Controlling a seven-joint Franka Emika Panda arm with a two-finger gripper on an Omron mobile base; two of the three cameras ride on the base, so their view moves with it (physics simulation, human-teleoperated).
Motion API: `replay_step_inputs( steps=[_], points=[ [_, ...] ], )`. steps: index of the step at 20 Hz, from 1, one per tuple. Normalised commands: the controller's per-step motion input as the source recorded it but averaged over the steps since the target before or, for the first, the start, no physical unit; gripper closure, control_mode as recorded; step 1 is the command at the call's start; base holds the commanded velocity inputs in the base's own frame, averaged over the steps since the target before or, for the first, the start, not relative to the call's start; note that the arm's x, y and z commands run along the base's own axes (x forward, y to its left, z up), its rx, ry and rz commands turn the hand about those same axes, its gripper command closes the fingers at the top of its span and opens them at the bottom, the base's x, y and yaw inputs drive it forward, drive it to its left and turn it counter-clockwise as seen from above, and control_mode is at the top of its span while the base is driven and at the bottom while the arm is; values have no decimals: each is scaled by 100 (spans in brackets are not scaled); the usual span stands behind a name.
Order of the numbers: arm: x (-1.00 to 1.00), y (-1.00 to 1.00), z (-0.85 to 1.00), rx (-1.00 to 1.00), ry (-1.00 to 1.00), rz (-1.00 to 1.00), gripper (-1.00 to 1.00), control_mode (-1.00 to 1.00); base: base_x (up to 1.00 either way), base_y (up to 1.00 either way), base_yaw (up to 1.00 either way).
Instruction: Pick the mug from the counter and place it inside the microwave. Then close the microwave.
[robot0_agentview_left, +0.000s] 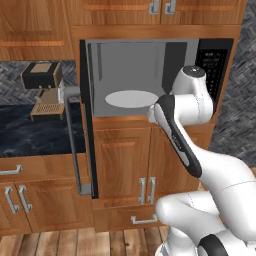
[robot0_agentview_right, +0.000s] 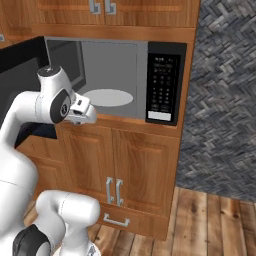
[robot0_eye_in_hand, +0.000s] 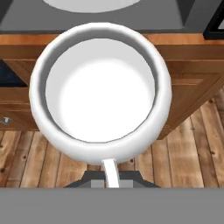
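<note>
**Mug in hand at the microwave's mouth, door wide open**

Nearest the hand camera, the mug (robot0_eye_in_hand: 103, 87) fills the frame, its white bowl open toward the lens. The gripper (robot0_eye_in_hand: 111, 177) is clenched on it, apparently pinching the thin handle at the mug's lower edge, though the fingertips themselves are hard to make out. Below the mug lie wooden cabinet fronts and plank floor, so it hangs in the air just outside the microwave (robot0_agentview_left: 150, 75), at about the level of the cavity floor.

Beyond it sits the round turntable (robot0_agentview_left: 131, 98), bare. The door (robot0_agentview_left: 86, 125) stands swung out to the left, its long silver handle (robot0_agentview_left: 72, 145) facing the counter (robot0_agentview_left: 35, 127), where the coffee machine (robot0_agentview_left: 42, 87) stands further back.

The risk I see: a grip on so slim a handle could let the mug swing or slip during the push inward, and its base could catch the cavity's front lip if carried too low.
</note>
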Motion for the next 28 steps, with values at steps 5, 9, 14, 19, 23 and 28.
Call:
replay_step_inputs(
  steps=[5, 9, 14, 19, 23, 28],
  points=[
    [46, 2, 17, 0, -3, 1, 100, -100, 0, 0, 0],
    [52, 0, 4, 0, 0, 2, 100, -100, 0, 0, 0],
    [31, 4, 16, 0, 3, 1, 100, -100, 0, 0, 0],
    [35, 0, 0, 0, 2, 0, 100, -100, 0, 0, 0],
    [33, 1, -13, 0, 1, 0, 100, -100, 0, 0, 0],
    [12, 8, -35, 0, 0, 0, 100, -100, 0, 0, 0]
  ],
)
